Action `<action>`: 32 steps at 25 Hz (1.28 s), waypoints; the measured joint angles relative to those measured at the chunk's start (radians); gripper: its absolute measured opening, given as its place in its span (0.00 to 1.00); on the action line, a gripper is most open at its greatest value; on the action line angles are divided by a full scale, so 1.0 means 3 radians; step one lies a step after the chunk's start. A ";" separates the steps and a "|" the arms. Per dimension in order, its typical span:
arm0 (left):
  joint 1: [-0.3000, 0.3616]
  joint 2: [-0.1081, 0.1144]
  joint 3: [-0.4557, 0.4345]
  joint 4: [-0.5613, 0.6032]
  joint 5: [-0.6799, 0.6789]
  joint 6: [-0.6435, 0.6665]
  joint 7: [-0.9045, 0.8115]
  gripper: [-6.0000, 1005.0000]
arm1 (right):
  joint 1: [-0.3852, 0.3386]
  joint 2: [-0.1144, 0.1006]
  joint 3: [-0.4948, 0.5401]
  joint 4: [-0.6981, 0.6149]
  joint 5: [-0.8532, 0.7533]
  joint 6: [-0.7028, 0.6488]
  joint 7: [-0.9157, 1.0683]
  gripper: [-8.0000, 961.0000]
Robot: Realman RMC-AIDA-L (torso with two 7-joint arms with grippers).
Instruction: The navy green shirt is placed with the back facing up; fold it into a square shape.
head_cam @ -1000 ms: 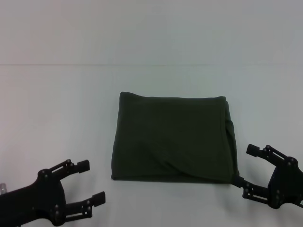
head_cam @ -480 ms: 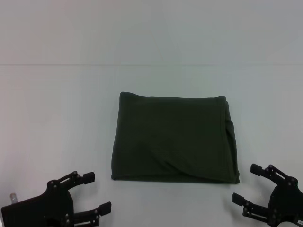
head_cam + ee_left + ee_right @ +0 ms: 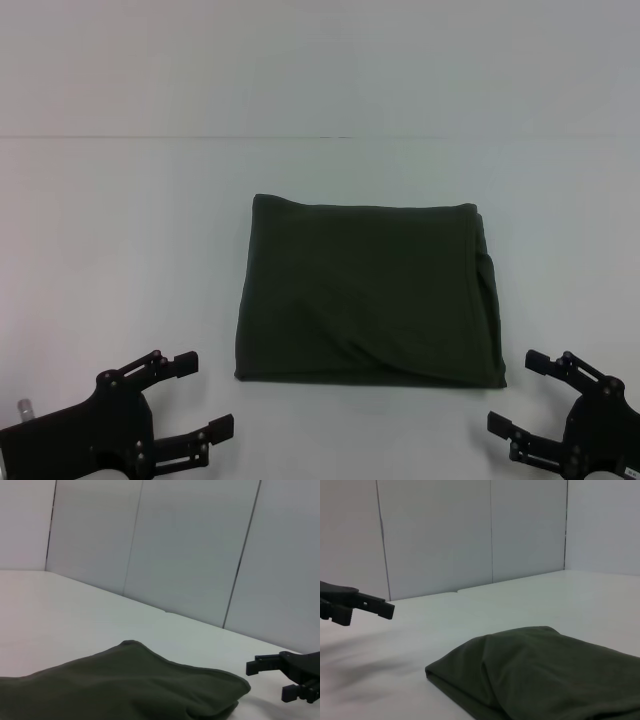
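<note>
The navy green shirt (image 3: 368, 292) lies folded into a near-square block in the middle of the white table, plain side up; it also shows in the left wrist view (image 3: 120, 687) and the right wrist view (image 3: 540, 672). My left gripper (image 3: 200, 395) hovers open at the near left, apart from the shirt's near left corner. Open too, my right gripper (image 3: 520, 392) sits at the near right, just off the shirt's near right corner. Nothing is between either pair of fingers. The left wrist view catches the right gripper (image 3: 280, 677) farther off, and the right wrist view catches a left gripper finger (image 3: 357, 605).
The white table (image 3: 120, 230) stretches around the shirt on all sides, with a white wall (image 3: 320, 60) behind its far edge. Panelled walls (image 3: 190, 555) back both wrist views.
Both grippers have come down toward the table. The right gripper, which hovered over the near right corner one second ago, is now apart. The shirt has not moved.
</note>
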 joint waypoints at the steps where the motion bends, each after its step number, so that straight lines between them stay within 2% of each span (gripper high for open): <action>1: -0.0005 -0.0001 0.0002 -0.0004 0.0005 0.0000 0.0000 0.90 | 0.0002 0.0000 0.0005 0.0001 0.0000 0.0000 0.0000 0.99; 32: -0.0018 0.0008 -0.0047 -0.0017 -0.0010 0.0070 -0.0036 0.90 | 0.0046 -0.0006 0.0032 0.0013 0.0021 -0.0038 0.0002 0.98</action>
